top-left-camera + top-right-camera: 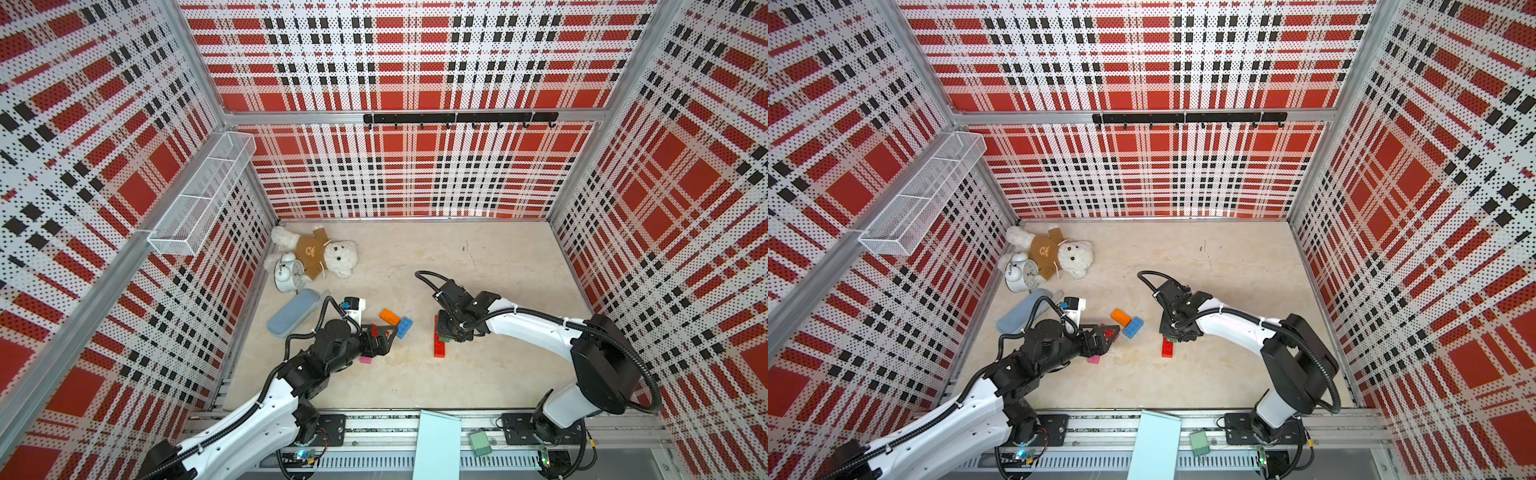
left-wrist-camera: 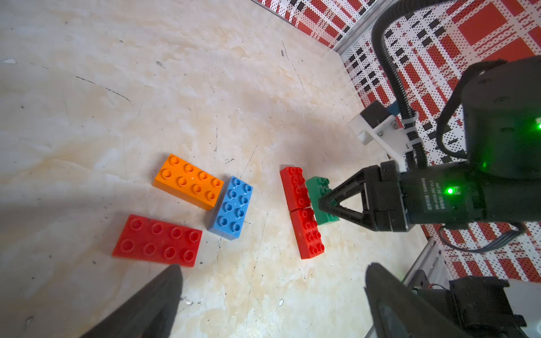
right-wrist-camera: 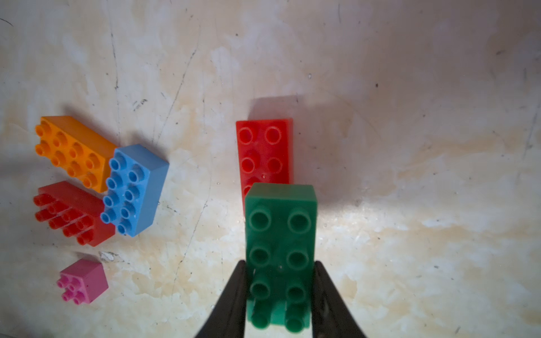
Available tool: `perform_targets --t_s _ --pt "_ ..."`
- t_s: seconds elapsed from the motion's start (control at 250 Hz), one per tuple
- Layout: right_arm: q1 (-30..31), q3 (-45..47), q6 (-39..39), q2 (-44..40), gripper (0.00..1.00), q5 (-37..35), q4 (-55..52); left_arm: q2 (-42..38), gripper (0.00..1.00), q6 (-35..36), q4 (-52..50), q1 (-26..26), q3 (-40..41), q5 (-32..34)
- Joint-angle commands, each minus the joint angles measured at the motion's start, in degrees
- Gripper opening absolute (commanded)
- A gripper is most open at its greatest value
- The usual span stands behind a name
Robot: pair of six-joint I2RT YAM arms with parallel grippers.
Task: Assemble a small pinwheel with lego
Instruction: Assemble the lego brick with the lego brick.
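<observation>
My right gripper (image 3: 279,292) is shut on a green lego brick (image 3: 281,248), gripping its long sides. The green brick (image 2: 320,199) hangs over a row of two red bricks (image 2: 301,210) laid end to end; I cannot tell whether it touches them. To their left lie an orange brick (image 2: 188,181), a blue brick (image 2: 231,207) and a third red brick (image 2: 158,240), close together. A small pink square brick (image 3: 83,281) sits apart from them. My left gripper (image 2: 272,292) hovers open just beside the loose red brick, with nothing between its fingers. No assembled pinwheel shows.
A teddy bear (image 1: 328,255), a white alarm clock (image 1: 286,274) and a blue-grey case (image 1: 293,311) crowd the back left. A wire basket (image 1: 199,199) hangs on the left wall and a hook rail (image 1: 457,118) on the back wall. A light-blue board (image 1: 436,444) leans at the front edge.
</observation>
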State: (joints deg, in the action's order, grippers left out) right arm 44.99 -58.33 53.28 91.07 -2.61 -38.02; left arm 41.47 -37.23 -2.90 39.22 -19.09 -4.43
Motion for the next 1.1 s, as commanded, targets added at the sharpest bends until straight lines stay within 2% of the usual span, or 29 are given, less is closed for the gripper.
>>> perform_targets --t_s 0.0,1.096 --pt "0.2 -1.6 -1.0 1.7 0.03 0.0 -1.1 0.2 0.99 -0.5 2.0 -0.8 0.8 -1.0" --pt "-0.1 -4.4 -5.0 5.3 0.04 0.1 -5.0 0.5 0.99 -1.5 3.2 -3.8 1.8 -3.2"
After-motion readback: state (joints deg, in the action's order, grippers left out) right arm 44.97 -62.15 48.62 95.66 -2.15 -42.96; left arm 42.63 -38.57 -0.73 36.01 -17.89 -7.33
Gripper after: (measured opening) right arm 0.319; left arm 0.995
